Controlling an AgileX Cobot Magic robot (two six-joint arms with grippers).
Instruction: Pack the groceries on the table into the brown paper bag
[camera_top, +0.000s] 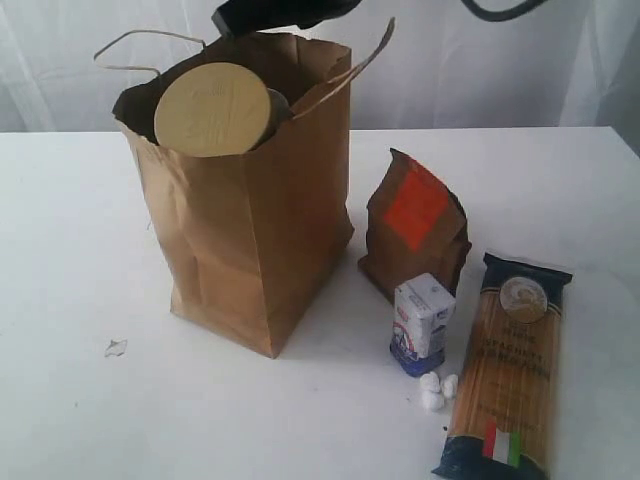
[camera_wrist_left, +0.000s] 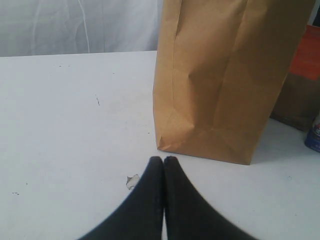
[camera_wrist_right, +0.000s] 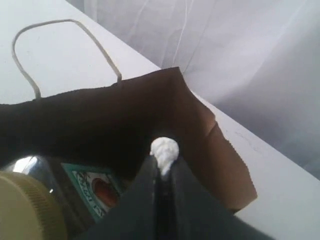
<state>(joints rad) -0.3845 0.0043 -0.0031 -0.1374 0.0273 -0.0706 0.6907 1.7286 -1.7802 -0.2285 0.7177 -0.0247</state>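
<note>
Setting. My table (camera_top: 70, 230) was a wide, flat, plain white top. In the exterior view its far edge ran straight across from side to side. Behind that edge hung a white curtain (camera_top: 60, 70), which fell in soft vertical folds and closed off the whole backdrop in all three views. The light was even and diffuse. The curtain looked bright, and shadows on the top were pale and soft-edged. I noted a small flake (camera_top: 116, 347) lying on the surface toward the front left, and a few dark specks (camera_wrist_left: 97, 100) scattered farther back.
</note>
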